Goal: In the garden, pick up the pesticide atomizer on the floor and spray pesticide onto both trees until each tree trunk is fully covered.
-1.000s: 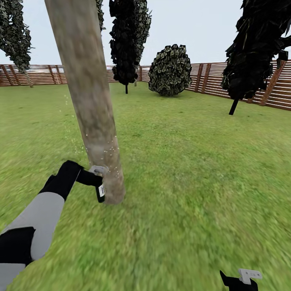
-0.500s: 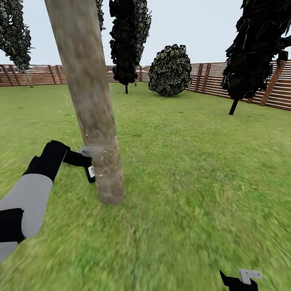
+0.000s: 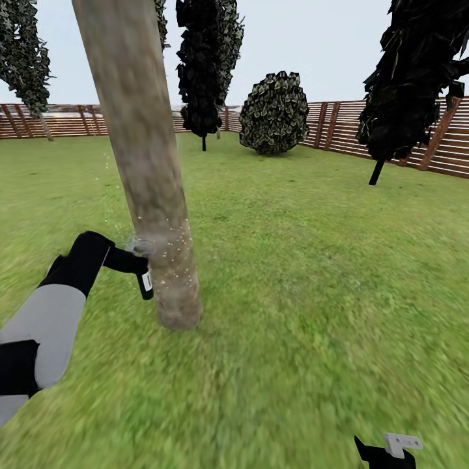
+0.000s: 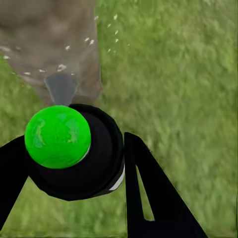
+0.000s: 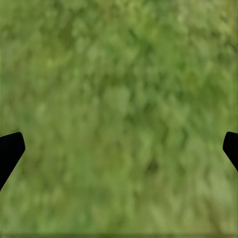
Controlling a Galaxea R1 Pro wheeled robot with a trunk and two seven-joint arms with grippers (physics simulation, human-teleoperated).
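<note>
Green-capped pesticide atomizer (image 4: pixel 74 151) clamped in left gripper (image 4: pixel 69 163) beside tree trunk (image 3: pixel 140 163); right gripper (image 5: pixel 119 148) wide over grass (image 5: pixel 119 99).

The dark pesticide atomizer (image 3: pixel 146 284) hangs tilted just beside the thick, leaning, white-speckled tree trunk (image 3: pixel 146 163).

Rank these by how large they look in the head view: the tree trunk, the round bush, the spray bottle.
1. Tree trunk, largest, though it stands nearest the camera.
2. Round bush, far back by the fence, so probably bigger than it looks.
3. Spray bottle, smallest.
</note>
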